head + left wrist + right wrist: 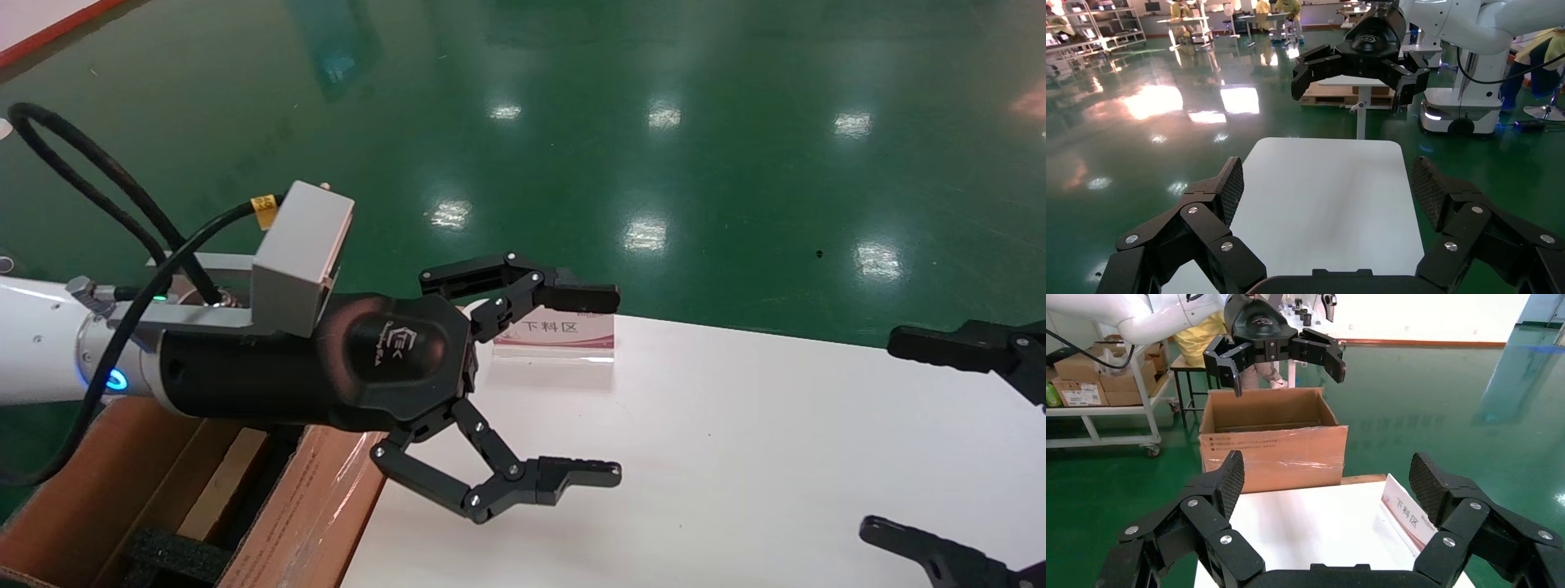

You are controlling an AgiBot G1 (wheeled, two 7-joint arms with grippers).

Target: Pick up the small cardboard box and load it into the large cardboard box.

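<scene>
The left gripper [584,384] hangs over the far-left edge of the tabletop [735,457], jaws spread wide and holding nothing, its arm reaching in level. The right gripper [915,433] hovers at the tabletop's right edge, also wide apart and bare.

The left gripper [601,384] is built of black screw-studded linkages; behind it are seen a grey camera box [301,255], looped black cables [90,175] and a white arm [37,339].
</scene>
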